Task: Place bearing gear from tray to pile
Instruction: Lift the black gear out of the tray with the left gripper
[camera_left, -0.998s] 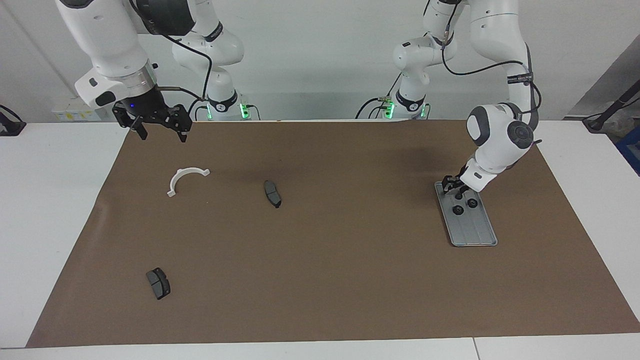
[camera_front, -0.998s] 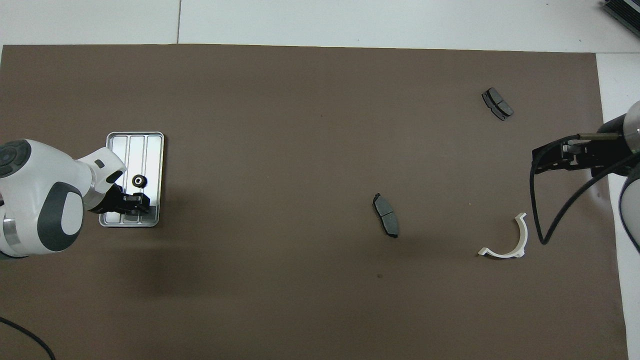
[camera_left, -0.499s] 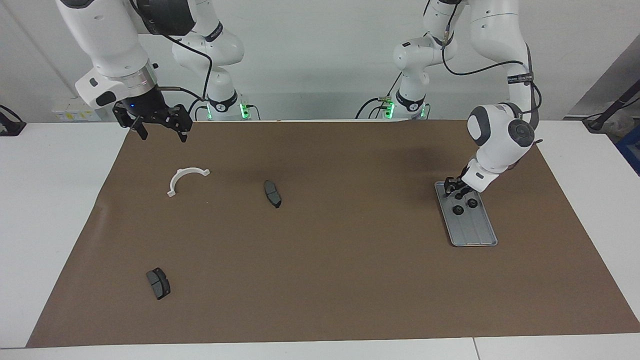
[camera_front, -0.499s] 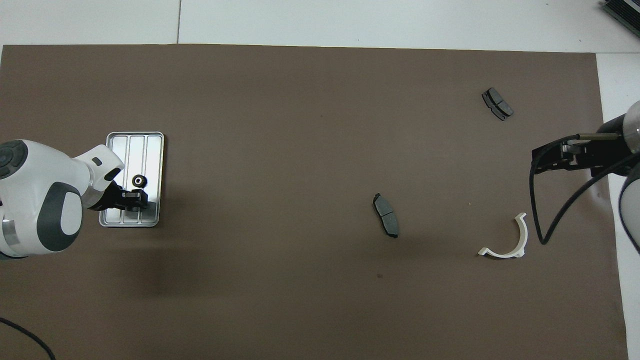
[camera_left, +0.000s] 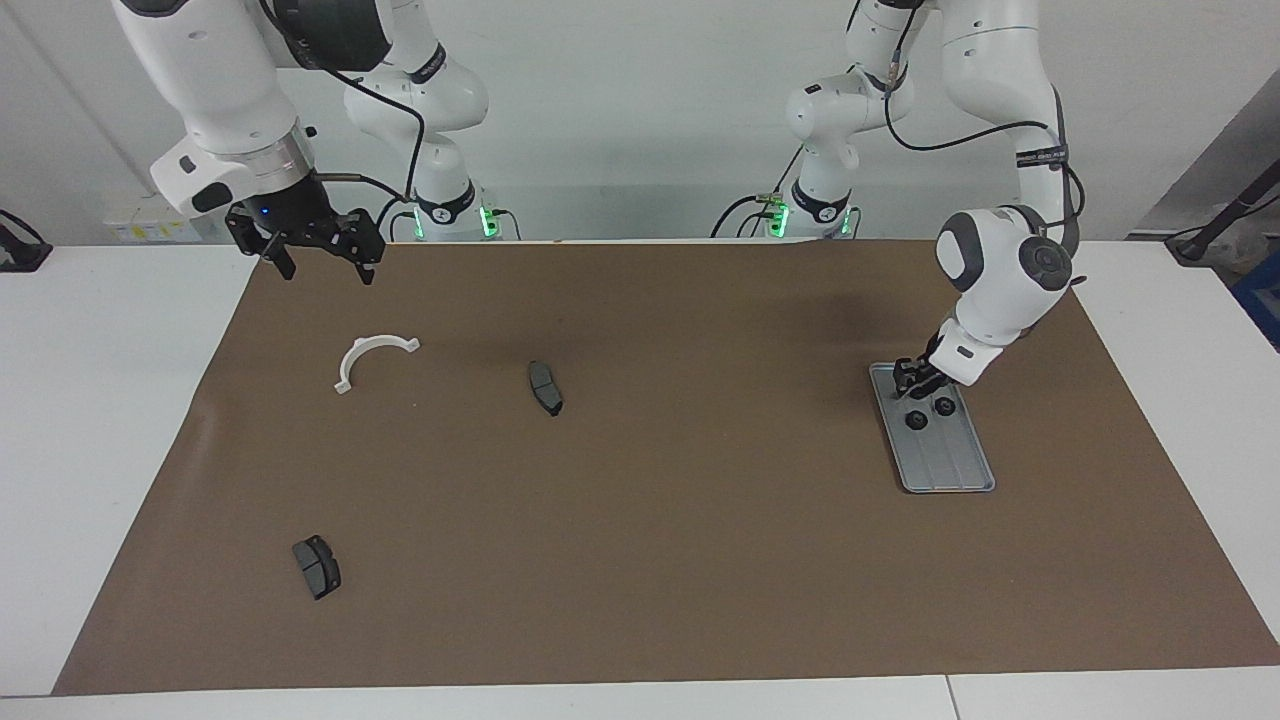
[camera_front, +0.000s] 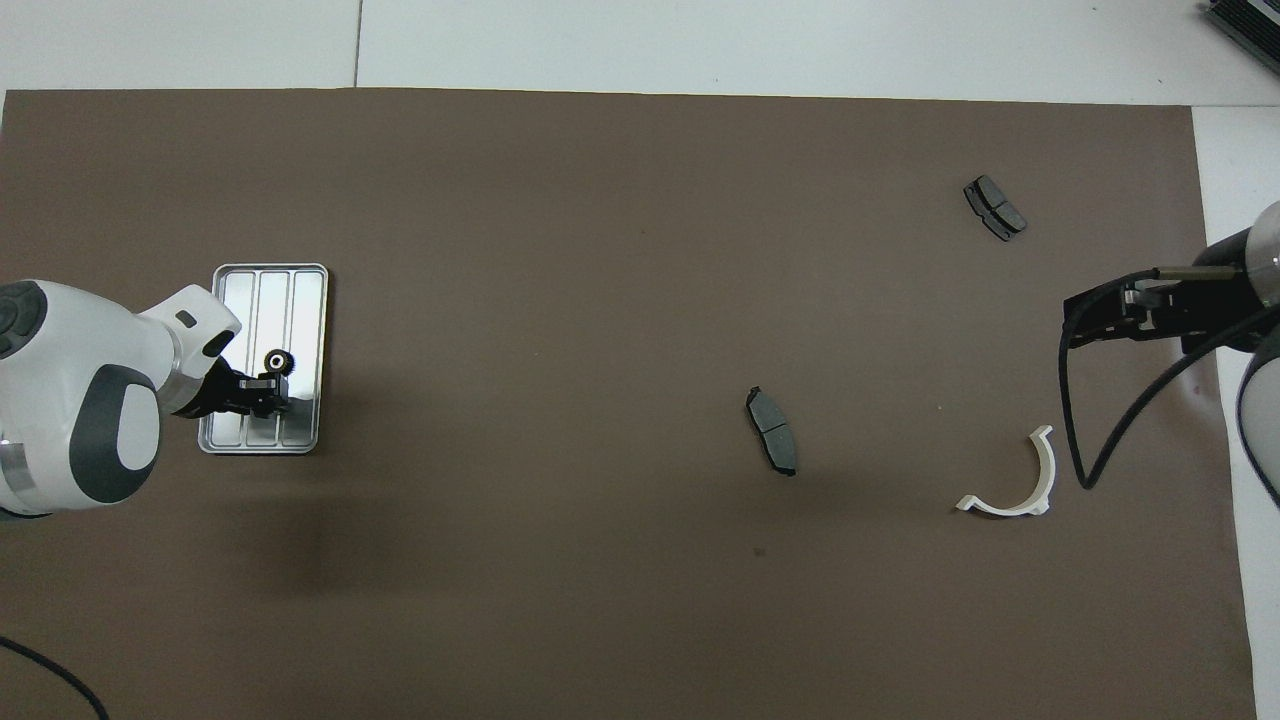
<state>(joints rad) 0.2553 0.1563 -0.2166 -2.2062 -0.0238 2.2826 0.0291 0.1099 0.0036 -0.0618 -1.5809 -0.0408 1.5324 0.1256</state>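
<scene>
The silver ridged tray (camera_left: 945, 465) (camera_front: 270, 295) lies toward the left arm's end of the table. Two small black bearing gears rest on it, one (camera_left: 915, 421) (camera_front: 277, 362) out in the open, the other (camera_left: 944, 405) beside it and hidden under the hand from above. My left gripper (camera_left: 908, 385) (camera_front: 266, 388) is low over the tray's robot-side end, right next to the gears. The right gripper (camera_left: 326, 272) (camera_front: 1080, 322) hangs open and holds nothing, above the mat's edge near the white half-ring bracket (camera_left: 372, 358) (camera_front: 1020, 490).
The pile's parts lie spread on the brown mat (camera_left: 700, 560). One dark brake pad (camera_left: 545, 388) (camera_front: 771, 443) sits mid-table. Another (camera_left: 317, 566) (camera_front: 994, 208) lies farther from the robots, toward the right arm's end. White tabletop surrounds the mat.
The left gripper has crept a little along the tray, away from the robots, up to the exposed gear. The right arm has stayed still.
</scene>
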